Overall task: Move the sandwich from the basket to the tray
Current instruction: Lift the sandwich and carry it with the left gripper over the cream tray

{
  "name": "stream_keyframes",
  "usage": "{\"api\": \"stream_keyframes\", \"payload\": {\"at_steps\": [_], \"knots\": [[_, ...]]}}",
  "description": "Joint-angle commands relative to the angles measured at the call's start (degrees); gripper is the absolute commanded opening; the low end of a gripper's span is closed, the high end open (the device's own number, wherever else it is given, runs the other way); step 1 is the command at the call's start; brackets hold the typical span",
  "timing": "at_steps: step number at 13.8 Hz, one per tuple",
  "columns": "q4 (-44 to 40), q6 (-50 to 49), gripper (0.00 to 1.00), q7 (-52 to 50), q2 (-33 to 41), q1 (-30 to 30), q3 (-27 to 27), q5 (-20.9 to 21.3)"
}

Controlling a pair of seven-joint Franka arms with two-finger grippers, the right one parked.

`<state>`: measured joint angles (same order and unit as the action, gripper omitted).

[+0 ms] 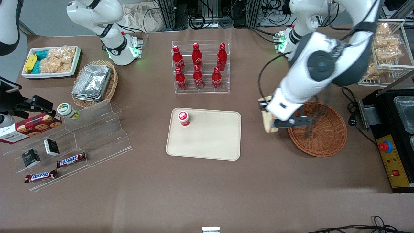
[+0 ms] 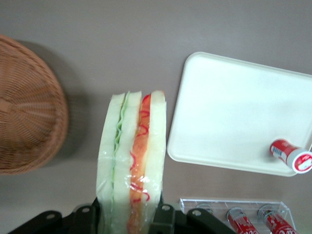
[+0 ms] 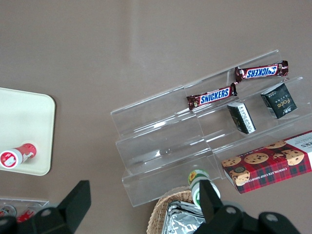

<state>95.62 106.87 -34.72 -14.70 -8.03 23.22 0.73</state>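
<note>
My left gripper (image 1: 269, 120) is shut on the sandwich (image 1: 267, 122), a wrapped wedge of pale bread with red-orange and green filling. It holds it above the bare table between the reddish-brown wicker basket (image 1: 326, 136) and the cream tray (image 1: 210, 139). In the left wrist view the sandwich (image 2: 131, 161) stands clamped between the black fingers (image 2: 163, 219), with the basket (image 2: 27, 107) and the tray (image 2: 234, 117) to either side. The basket looks empty where it shows; the arm hides part of it.
A small red-capped cup (image 1: 183, 117) stands on the tray's corner. An acrylic rack of red cola bottles (image 1: 199, 66) stands farther from the front camera than the tray. A black appliance (image 1: 393, 139) sits at the working arm's end.
</note>
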Motion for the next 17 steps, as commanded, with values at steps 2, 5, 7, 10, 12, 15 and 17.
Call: {"api": "stream_keyframes", "payload": {"at_steps": [2,5,7,10,12,15,17], "knots": [[-3.0,9.2,0.39,-5.9,-11.5,-7.8,-0.1,5.1],[-4.1,12.0,0.39,-8.8,-17.9,-10.7,-0.2,11.2],[-4.1,12.0,0.40,-9.0,-20.9,-10.9,-0.2,14.3],[-4.2,14.8,0.40,-9.1,-24.7,-12.4,-0.2,17.0],[-5.9,16.2,0.40,-9.1,-26.8,-12.4,-0.2,17.4],[-7.1,16.1,0.46,-9.2,-28.1,-13.1,-0.5,18.7],[-7.1,16.2,1.00,-9.9,-28.5,-13.1,-0.5,19.3]]}}
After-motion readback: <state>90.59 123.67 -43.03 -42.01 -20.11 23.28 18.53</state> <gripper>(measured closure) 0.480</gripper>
